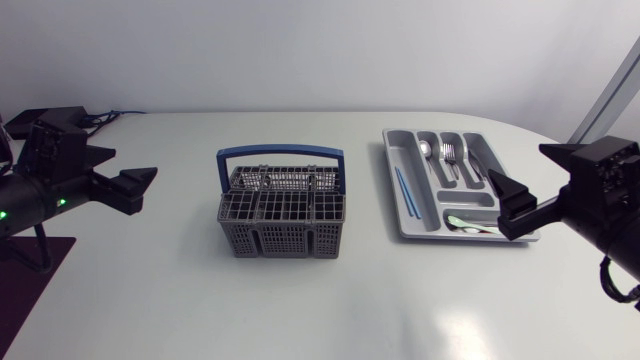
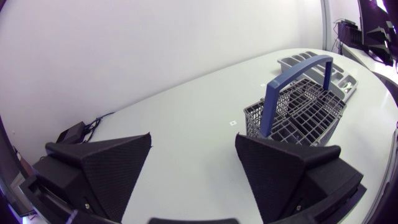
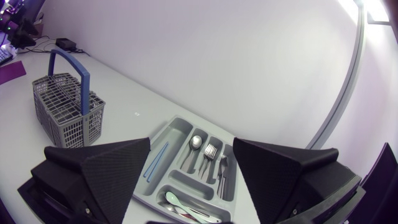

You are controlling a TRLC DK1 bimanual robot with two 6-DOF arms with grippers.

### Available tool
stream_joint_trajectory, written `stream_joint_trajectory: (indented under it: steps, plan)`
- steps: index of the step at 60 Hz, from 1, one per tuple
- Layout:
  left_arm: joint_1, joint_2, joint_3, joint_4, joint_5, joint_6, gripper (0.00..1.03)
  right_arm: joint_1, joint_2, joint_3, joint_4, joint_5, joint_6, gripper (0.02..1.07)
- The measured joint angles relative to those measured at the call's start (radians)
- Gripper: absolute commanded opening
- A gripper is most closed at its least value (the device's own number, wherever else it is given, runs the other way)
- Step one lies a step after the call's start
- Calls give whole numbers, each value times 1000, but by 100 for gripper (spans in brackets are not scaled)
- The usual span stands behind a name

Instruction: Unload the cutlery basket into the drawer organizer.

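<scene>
Now my left gripper and right gripper gape empty; the basket looks bare, so I'd scan each cell before quitting.

You have bare table between basket and organizer at frame centre; the blue handle arches across the basket's top; the lower frame lies open.

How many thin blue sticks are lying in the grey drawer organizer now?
2. Both blue sticks lie side by side in the long compartment of the drawer organizer nearest the cutlery basket. More could be hidden inside the basket.
</scene>
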Motion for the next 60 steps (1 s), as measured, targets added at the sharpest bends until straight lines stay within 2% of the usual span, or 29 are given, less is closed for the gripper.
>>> stream_joint_trajectory:
  steps: [17, 31, 48, 60]
  plan:
    - [43, -236, -93, -5, 56, -98, 100, -110, -157, -53, -52, 8, 92, 103]
    - [63, -350, -131, -16, 82, -163, 100, -181, -300, -105, -64, 13, 145, 103]
    - [84, -444, -178, -37, 80, -190, 100, -190, -427, -171, -67, 34, 171, 103]
    - [63, -542, -253, -37, 26, -227, 100, -168, -468, -219, -67, 45, 210, 103]
